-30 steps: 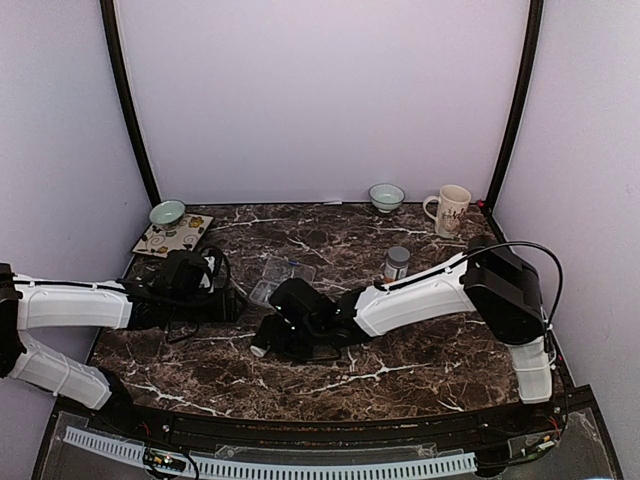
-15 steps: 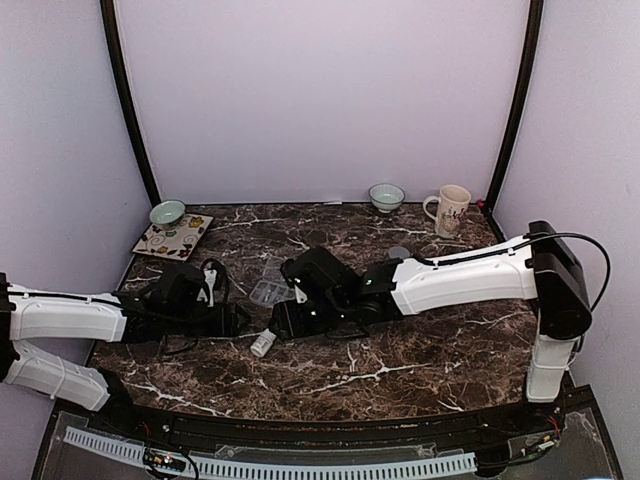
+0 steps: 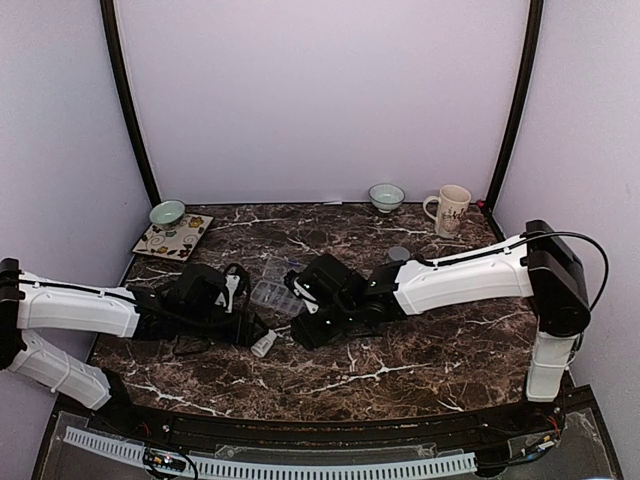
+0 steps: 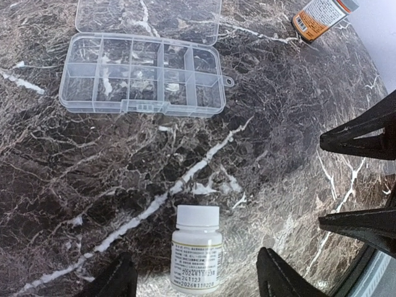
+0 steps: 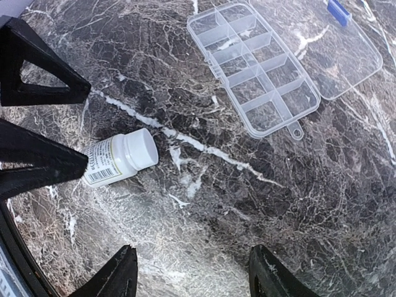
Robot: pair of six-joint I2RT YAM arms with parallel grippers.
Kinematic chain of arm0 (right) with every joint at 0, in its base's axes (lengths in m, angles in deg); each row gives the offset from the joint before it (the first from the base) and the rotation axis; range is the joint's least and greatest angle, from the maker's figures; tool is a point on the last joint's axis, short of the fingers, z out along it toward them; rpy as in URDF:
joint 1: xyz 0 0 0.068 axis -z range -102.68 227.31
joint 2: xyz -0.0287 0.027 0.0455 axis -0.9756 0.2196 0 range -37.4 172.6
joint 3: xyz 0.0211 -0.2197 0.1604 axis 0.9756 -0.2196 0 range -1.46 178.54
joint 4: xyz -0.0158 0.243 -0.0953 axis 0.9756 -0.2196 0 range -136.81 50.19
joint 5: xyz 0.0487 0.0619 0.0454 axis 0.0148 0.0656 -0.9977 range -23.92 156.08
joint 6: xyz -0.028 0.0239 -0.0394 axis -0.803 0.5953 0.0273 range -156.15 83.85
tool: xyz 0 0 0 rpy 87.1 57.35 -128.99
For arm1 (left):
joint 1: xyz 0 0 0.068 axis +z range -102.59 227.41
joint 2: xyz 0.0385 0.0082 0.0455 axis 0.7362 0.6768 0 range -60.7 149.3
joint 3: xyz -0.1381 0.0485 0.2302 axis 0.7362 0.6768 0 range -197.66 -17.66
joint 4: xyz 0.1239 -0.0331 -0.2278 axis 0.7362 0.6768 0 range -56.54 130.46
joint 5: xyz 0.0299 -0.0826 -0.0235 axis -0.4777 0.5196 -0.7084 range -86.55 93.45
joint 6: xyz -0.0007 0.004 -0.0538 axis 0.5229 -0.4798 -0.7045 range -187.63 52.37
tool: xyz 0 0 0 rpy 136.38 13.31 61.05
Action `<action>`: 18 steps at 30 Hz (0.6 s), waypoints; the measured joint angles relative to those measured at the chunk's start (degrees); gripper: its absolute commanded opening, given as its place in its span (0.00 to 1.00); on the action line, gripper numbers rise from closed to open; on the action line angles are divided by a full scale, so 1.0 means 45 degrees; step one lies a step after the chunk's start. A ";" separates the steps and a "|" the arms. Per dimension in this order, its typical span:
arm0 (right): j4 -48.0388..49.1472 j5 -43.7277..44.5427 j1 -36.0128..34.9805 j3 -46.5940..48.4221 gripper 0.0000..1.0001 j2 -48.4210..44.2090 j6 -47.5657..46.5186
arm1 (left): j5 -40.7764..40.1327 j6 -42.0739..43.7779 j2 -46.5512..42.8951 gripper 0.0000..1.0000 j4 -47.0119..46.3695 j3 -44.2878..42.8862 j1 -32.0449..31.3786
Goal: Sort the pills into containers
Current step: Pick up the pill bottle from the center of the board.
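Okay, you see left gripper (image 4: 195, 258) spread, white pill bottle (image 4: 197, 250) lying between its jaws ungripped, near open organizer box (image 4: 142, 74); right gripper (image 5: 193, 252) spread, empty.

Overhead: organizer box (image 3: 270, 294) partly hidden behind the right arm (image 3: 450, 280). Left wrist view: its lid (image 4: 148, 15) and an orange-labelled bottle (image 4: 322, 15) cut off by the top edge. Right wrist view: white bottle (image 5: 120, 161) base hidden behind the left gripper (image 5: 86, 129); its contents cannot be seen

Clear organizer box (image 4: 142, 74), white bottle (image 4: 196, 257), dark marble table (image 4: 62, 185) veined white, orange-labelled bottle (image 4: 318, 15)
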 measured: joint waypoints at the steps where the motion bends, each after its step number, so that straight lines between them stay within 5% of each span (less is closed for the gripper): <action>1: 0.0039 0.0000 0.0010 -0.0010 0.61 -0.0015 -0.0131 | -0.0044 0.0019 0.0092 0.68 0.0087 -0.0058 -0.0068; 18: 0.0670 -0.0733 0.0622 -0.0495 0.61 -0.0651 -0.0772 | -0.0078 -0.0092 0.0996 0.61 0.0277 -0.0063 -0.0476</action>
